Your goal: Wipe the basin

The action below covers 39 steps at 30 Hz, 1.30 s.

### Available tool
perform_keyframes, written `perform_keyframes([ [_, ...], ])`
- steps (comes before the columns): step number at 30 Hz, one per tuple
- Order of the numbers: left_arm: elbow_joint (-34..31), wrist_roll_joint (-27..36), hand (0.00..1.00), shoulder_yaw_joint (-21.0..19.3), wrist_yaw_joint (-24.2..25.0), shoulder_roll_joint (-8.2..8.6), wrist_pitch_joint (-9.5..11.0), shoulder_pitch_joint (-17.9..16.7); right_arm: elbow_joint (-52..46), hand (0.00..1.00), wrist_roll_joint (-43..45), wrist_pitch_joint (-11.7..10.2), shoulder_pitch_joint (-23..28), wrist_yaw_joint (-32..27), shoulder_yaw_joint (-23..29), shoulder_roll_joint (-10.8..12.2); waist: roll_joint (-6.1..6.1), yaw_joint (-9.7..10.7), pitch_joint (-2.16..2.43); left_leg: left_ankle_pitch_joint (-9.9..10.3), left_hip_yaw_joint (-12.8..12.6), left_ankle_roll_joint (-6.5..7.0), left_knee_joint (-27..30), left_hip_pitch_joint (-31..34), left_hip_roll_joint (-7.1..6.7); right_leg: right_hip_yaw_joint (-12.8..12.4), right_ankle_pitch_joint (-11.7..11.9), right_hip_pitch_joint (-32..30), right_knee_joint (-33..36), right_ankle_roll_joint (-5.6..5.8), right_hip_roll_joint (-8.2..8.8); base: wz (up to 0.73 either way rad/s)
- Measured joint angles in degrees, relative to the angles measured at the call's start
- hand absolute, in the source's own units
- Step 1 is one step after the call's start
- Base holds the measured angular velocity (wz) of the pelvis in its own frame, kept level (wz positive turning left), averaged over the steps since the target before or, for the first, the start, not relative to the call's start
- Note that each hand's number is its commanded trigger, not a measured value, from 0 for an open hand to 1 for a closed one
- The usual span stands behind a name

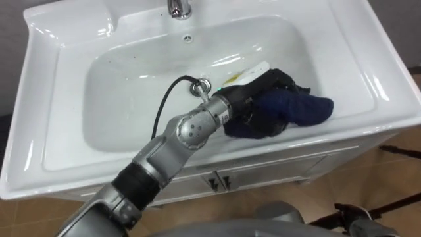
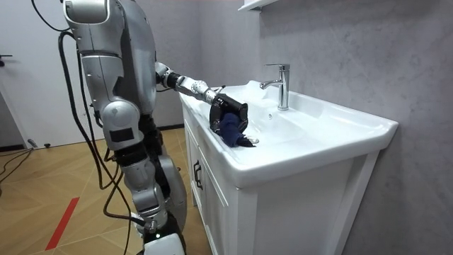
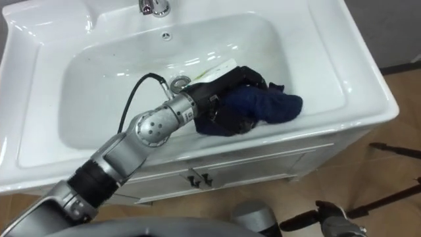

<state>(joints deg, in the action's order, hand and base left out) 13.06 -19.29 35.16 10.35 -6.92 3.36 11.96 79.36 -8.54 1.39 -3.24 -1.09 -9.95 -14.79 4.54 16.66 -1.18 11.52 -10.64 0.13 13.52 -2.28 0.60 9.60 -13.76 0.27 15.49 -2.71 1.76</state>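
Grey plaster wall (image 2: 340, 49) backs a white vanity cabinet (image 2: 212, 205), and the robot stands at its front on the room view's left. Its basin (image 1: 368, 79) takes up most of the eye views. A dark blue cloth (image 1: 302, 110) lies bunched against the bowl's near wall, right of centre. The left hand (image 1: 263, 89) sits on top, fingers curled into the cloth. A chrome faucet (image 1: 179, 8) shows at top centre.
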Motion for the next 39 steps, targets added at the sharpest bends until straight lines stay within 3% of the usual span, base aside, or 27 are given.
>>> perform_keyframes([
  [7, 0.3, -0.3, 1.0, -1.5, -0.1, -0.01, 0.9, -2.3, -0.7, 0.0, 0.1, 0.8, 0.2, 1.1, 1.3, 0.0, -0.19, -0.1, 0.03, 0.0, -0.1, -0.01, -0.1, -1.1, 0.2, 0.2, -0.4, 1.0, 0.3, -0.42, -0.13, -0.01],
  [12, -0.7, -0.3, 1.0, -2.9, 0.3, -0.04, 1.0, -4.7, -1.9, 0.0, 2.7, 1.2, 3.1, 0.9, 4.9, 0.1, -0.99, -1.6, 0.23, 0.0, -0.2, -0.03, -0.1, -1.3, 0.46, 0.0, -0.6, 1.0, 0.3, -0.86, -0.41, -0.03],
  [22, -4.2, -3.7, 1.0, -6.0, 2.9, -1.0, 0.9, -7.3, -3.7, 0.0, 7.3, 1.8, 4.5, 0.8, 10.2, 0.2, -1.06, -3.0, 0.26, 0.0, -0.3, -0.05, 0.0, -1.0, 0.78, 0.1, -0.7, 1.1, 0.1, -1.17, -0.79, 0.0],
  [25, -5.1, -7.8, 1.0, -7.3, 2.8, -2.99, 0.6, -7.4, -4.2, 0.0, 8.9, 1.7, 4.7, 0.6, 11.0, 0.1, -0.97, -3.1, 0.32, 0.0, -0.3, -0.05, 0.0, -1.1, 0.82, -0.1, -0.7, 1.2, -0.1, -1.2, -0.87, -0.01],
  [28, -3.7, -15.4, 1.0, -9.0, 2.9, -6.74, -2.5, -7.5, -4.1, 0.0, 8.9, 1.9, 5.1, 0.5, 11.2, 0.0, -0.49, -3.1, 0.6, 0.0, -0.2, -0.07, 0.1, -1.5, 0.87, -0.3, -0.7, 1.9, -0.7, -1.28, -0.98, -0.03],
  [30, 0.3, -21.8, 1.0, -10.8, 3.4, -9.19, -5.7, -7.6, -3.8, 0.0, 8.9, 1.9, 5.0, 0.4, 11.2, -0.3, 0.36, -3.0, 0.83, 0.1, -0.1, -0.15, 0.2, -1.5, 0.85, -0.2, -0.7, 1.9, -0.7, -1.28, -0.96, 0.0],
  [33, 0.4, -26.3, 1.0, -11.6, 4.3, -12.27, -8.0, -7.8, -3.3, 0.0, 8.3, 1.9, 5.0, 0.6, 11.1, -0.4, 0.94, -4.0, 0.87, 0.1, -0.1, -0.15, 0.1, -1.5, 0.81, -0.1, -0.7, 2.0, -0.7, -1.28, -0.94, 0.02],
  [39, -1.2, -28.5, 1.0, -12.4, 6.7, -14.0, -8.1, -7.3, -2.4, 0.0, 6.4, 1.0, 4.3, 2.1, 9.8, -1.5, 2.14, -4.6, 0.34, 0.6, 0.2, -0.7, 0.4, -0.3, 0.85, 0.7, -0.7, 1.8, -0.9, -1.18, -0.87, 0.07],
])
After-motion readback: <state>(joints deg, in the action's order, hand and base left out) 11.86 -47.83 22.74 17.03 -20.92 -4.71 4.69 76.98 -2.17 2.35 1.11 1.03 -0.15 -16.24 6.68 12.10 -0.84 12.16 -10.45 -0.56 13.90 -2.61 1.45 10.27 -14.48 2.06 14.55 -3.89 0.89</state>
